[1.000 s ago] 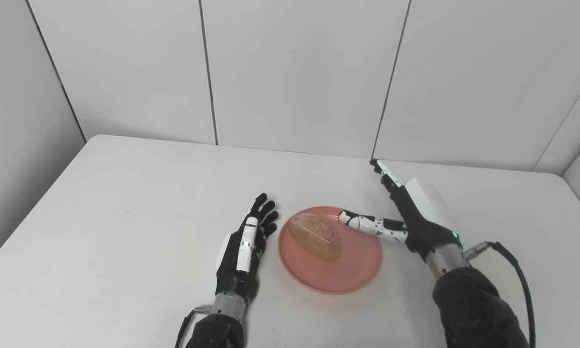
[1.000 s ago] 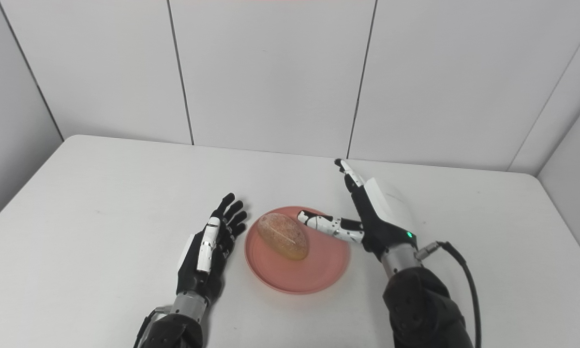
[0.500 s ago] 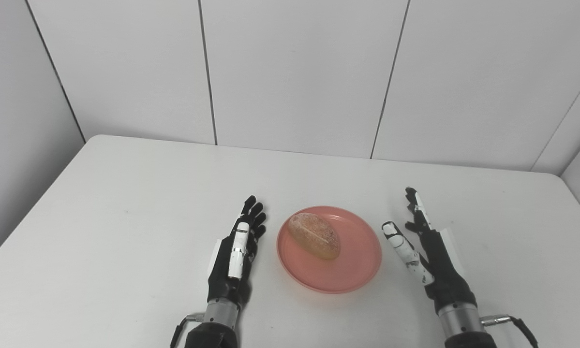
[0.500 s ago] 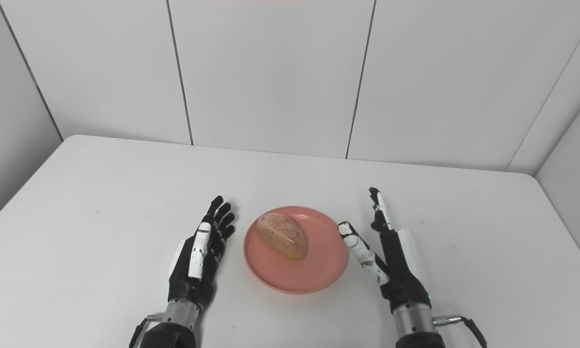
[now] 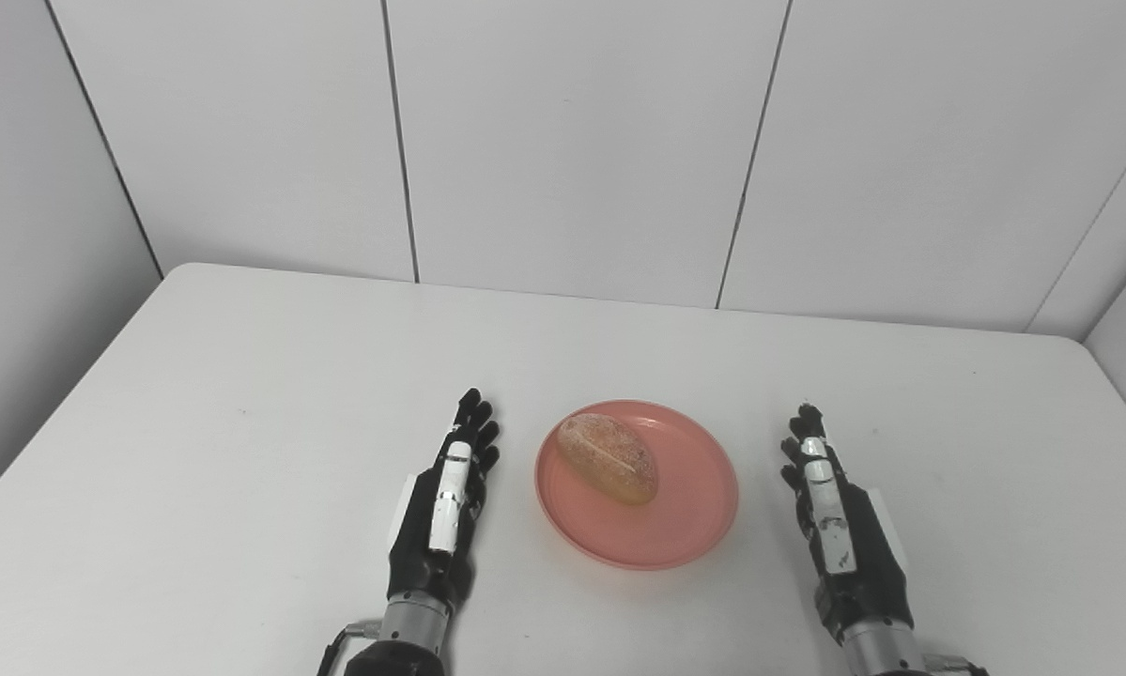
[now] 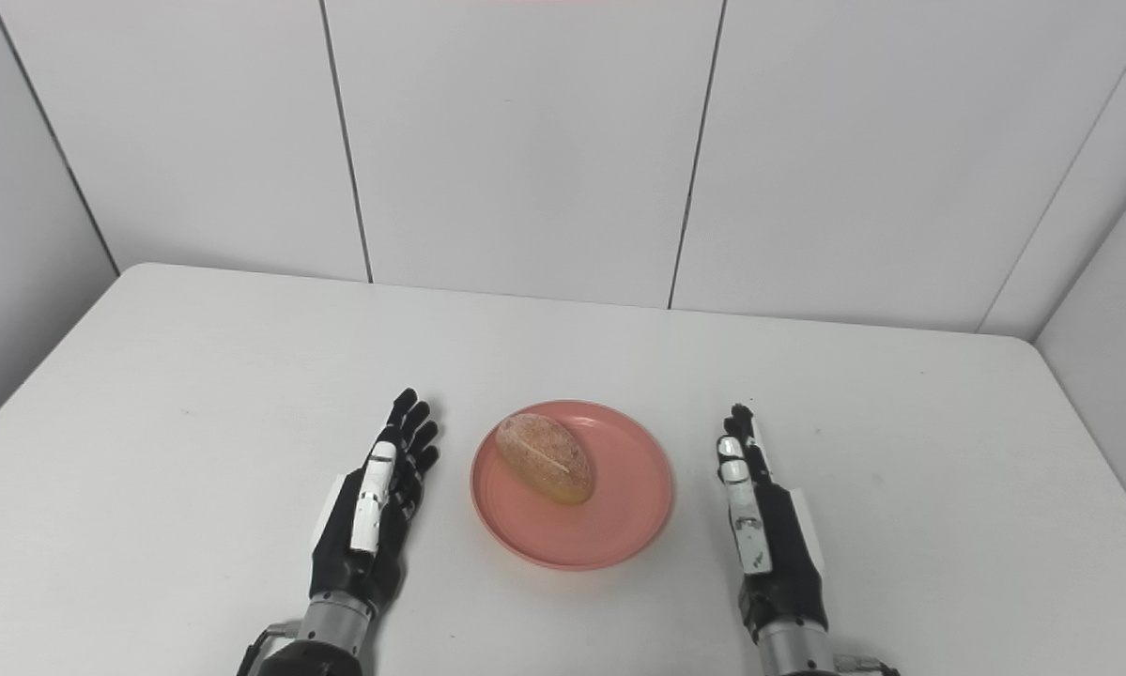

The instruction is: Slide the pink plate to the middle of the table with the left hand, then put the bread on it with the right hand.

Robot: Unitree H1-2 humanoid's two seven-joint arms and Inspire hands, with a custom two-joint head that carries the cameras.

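Bread (image 5: 608, 457) sat off-centre on pink plate (image 5: 685, 526), mid-frame; left hand (image 5: 438, 512) & right hand (image 5: 840, 530) flat beside, fingers extended, empty; a bump could shift plate

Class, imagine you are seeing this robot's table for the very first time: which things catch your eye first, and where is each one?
The round pink plate stands out at the middle of the plain white table, with the oval golden-brown bread roll lying on its left part. On either side of it, apart from its rim, lie the black-and-white left hand and right hand, both open, fingers pointing away from the robot.
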